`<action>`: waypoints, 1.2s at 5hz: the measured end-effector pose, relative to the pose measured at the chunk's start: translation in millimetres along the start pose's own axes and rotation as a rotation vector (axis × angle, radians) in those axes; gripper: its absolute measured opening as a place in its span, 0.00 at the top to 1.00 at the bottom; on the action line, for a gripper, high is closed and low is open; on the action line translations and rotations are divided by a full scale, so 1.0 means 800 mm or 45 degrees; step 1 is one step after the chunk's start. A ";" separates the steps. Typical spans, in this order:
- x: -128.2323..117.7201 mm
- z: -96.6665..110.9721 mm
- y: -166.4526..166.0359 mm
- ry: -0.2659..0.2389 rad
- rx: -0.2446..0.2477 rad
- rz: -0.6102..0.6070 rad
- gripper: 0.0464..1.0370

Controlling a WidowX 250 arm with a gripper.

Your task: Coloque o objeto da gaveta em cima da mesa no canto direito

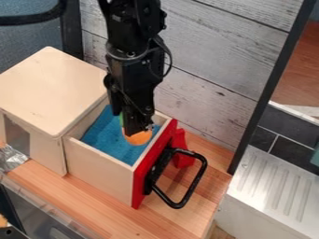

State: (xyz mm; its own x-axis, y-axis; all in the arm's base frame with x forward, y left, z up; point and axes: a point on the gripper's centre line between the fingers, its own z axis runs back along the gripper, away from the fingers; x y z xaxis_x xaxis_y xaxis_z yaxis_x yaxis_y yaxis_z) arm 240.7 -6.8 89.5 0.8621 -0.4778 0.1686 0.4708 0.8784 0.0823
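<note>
- Orange object (138,137) is lying in the drawer (100,163), on the blue lining (103,135), toward the red front (142,184); the gripper (138,127) is partly covering it from above.
- One black arm (132,51) is coming in from the top edge, left of centre, and is hanging nearly straight down, leaning slightly so that its lower end is sitting farther right.
- One gripper is pointing down into the drawer, its tip appearing right at the orange object; whether it is standing wide or narrow, or is gripping anything, cannot be told.
- One orange object is showing, with one bit of green (121,120) peeking out beside the gripper.
- One drawer is sticking out of one pale wooden box (50,88), its one red front carrying one black handle (198,179).
- One red piece (182,156) is resting on the table (93,205), just beyond the red front.
- One ridged metal surface (274,182) is lying at the right, past one slanting black post (274,84).
</note>
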 end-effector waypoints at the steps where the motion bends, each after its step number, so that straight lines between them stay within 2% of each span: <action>1: -0.022 0.000 -0.016 0.022 -0.053 -0.001 0.48; 2: -0.028 -0.003 -0.026 0.033 -0.083 -0.020 0.48; 4: -0.065 -0.006 -0.051 0.056 -0.107 -0.027 0.48; 5: -0.073 -0.028 -0.069 0.114 -0.146 -0.028 0.48; 6: -0.070 -0.047 -0.072 0.133 -0.136 -0.031 0.48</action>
State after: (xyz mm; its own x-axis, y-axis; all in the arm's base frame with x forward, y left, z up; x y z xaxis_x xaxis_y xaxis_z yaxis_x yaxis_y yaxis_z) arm 172.4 -31.4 38.0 0.8623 -0.5023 0.0639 0.5043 0.8633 -0.0205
